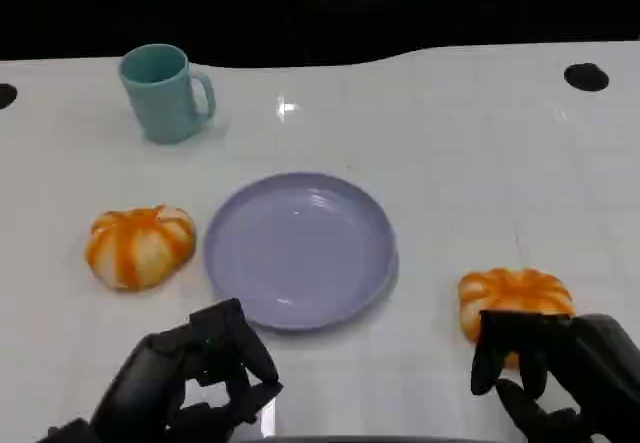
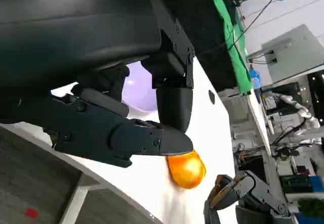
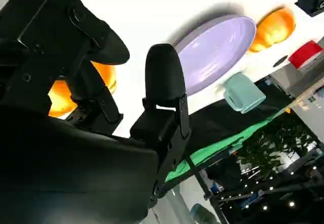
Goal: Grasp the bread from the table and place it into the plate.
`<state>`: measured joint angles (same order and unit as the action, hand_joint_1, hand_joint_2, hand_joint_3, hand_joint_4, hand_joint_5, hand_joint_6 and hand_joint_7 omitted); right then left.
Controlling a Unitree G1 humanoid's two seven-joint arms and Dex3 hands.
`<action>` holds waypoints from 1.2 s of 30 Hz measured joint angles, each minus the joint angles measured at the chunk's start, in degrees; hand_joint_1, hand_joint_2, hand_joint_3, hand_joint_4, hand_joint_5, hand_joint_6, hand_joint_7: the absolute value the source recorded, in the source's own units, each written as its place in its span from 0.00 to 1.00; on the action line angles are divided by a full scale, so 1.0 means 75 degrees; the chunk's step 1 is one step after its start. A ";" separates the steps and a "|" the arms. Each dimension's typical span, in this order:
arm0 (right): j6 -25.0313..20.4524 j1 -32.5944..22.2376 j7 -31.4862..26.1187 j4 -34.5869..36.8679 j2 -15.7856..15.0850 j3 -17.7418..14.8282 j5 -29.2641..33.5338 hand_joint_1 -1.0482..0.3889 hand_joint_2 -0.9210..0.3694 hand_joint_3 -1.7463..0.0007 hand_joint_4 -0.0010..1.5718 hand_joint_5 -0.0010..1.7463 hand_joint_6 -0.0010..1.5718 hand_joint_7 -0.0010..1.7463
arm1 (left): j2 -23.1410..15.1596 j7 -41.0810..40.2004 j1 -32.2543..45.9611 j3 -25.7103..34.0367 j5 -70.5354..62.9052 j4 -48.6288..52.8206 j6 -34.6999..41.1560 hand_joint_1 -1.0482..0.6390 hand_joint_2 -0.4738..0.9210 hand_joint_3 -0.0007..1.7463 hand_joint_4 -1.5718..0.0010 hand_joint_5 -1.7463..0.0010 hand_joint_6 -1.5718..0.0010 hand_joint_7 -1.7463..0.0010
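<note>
a round orange-and-white striped bread roll (image 1: 515, 293) sits on the white counter (image 1: 470, 163), right of the lavender plate (image 1: 300, 248). right hand (image 1: 560, 368) hovers open above it, empty. likely soft, light; cup its sides.

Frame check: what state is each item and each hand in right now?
left bread: on the table, left of the plate, untouched
right bread: on the table, right hand's fingers over its near edge
plate: empty
mug: upright
left hand: holding nothing
right hand: open at the right bread
</note>
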<state>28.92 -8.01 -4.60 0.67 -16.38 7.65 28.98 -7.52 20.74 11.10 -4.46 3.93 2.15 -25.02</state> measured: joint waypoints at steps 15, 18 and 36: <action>0.0044 0.0002 -0.0003 0.0000 0.0000 0.0005 0.0001 0.75 0.60 0.14 0.58 1.00 0.50 0.84 | -0.0001 0.0000 0.0003 0.0013 -0.0001 -0.0015 -0.0018 0.31 1.00 0.18 0.56 0.00 0.62 0.11; 0.0044 0.0002 -0.0003 0.0000 0.0000 0.0005 0.0001 0.75 0.59 0.14 0.58 1.00 0.50 0.84 | -0.0002 0.0000 0.0003 0.0015 -0.0001 -0.0014 -0.0021 0.31 1.00 0.18 0.56 0.00 0.62 0.11; -0.0338 -0.0002 -0.0034 -0.0527 -0.0031 -0.0111 0.0303 0.65 0.47 0.41 0.45 0.71 0.53 0.35 | -0.0024 0.0002 0.0019 0.0036 0.0053 -0.0016 -0.0029 0.31 1.00 0.18 0.56 0.00 0.61 0.11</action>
<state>26.38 -8.03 -4.85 -3.28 -16.61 6.82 31.26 -7.70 20.75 11.25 -4.19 4.33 2.03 -25.24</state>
